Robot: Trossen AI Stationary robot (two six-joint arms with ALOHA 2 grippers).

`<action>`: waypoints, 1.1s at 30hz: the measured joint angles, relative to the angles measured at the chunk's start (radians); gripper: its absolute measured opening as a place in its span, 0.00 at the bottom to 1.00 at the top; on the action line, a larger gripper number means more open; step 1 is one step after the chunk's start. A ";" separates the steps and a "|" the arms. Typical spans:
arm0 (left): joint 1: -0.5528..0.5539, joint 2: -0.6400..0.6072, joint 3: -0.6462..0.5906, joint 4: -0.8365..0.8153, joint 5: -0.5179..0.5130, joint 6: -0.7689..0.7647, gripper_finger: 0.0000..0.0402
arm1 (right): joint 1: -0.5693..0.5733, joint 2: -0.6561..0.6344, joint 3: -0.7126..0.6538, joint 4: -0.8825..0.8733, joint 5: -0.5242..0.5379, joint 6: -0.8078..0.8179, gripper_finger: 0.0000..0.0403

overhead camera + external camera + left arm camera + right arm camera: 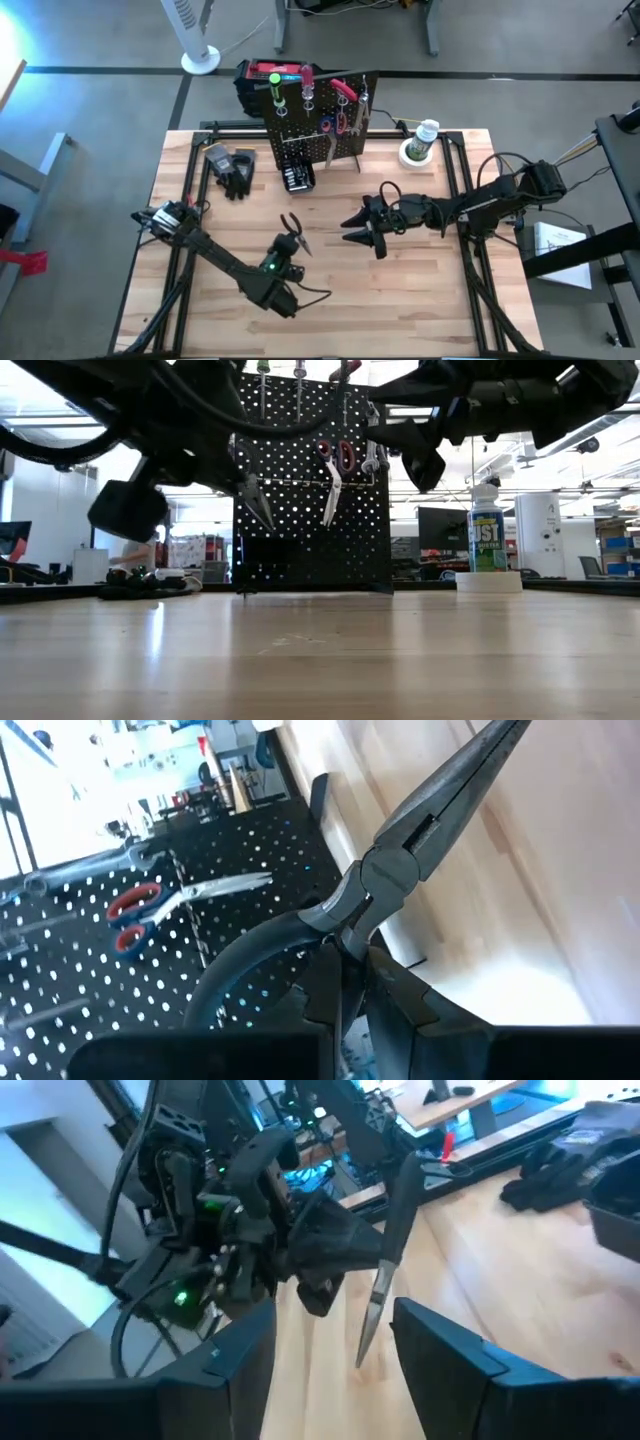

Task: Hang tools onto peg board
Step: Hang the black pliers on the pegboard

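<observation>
The wooden tabletop lies bare under me. My left claw pinches the pliers by their handles, lifted off the wood. My right claw hangs spread nearby. Farther off, scissors hang on the peg board.
</observation>
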 joint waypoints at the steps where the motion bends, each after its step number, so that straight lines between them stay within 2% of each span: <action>1: 0.004 0.000 0.000 0.011 0.000 0.031 0.04 | 0.000 0.000 0.000 0.000 0.014 -0.003 0.46; 7: 0.012 0.000 0.000 0.044 0.001 0.180 0.04 | 0.000 0.000 0.000 -0.005 0.163 -0.018 0.47; 9: 0.012 0.000 0.000 0.047 0.000 0.201 0.04 | -0.001 0.001 0.000 -0.005 0.178 -0.018 0.47; 20: 0.012 0.000 0.000 0.069 -0.019 0.219 0.04 | 0.000 0.001 0.065 -0.134 0.129 -0.034 0.46; 27: 0.011 0.000 0.000 0.335 -0.036 0.500 0.04 | 0.003 0.001 0.081 -0.177 0.135 -0.144 0.46; 30: 0.010 0.000 0.000 0.380 -0.100 0.590 0.04 | 0.008 0.001 0.079 -0.182 0.161 -0.146 0.46; 33: 0.011 0.000 0.000 0.379 -0.124 0.616 0.04 | 0.013 0.001 0.079 -0.180 0.163 -0.131 0.46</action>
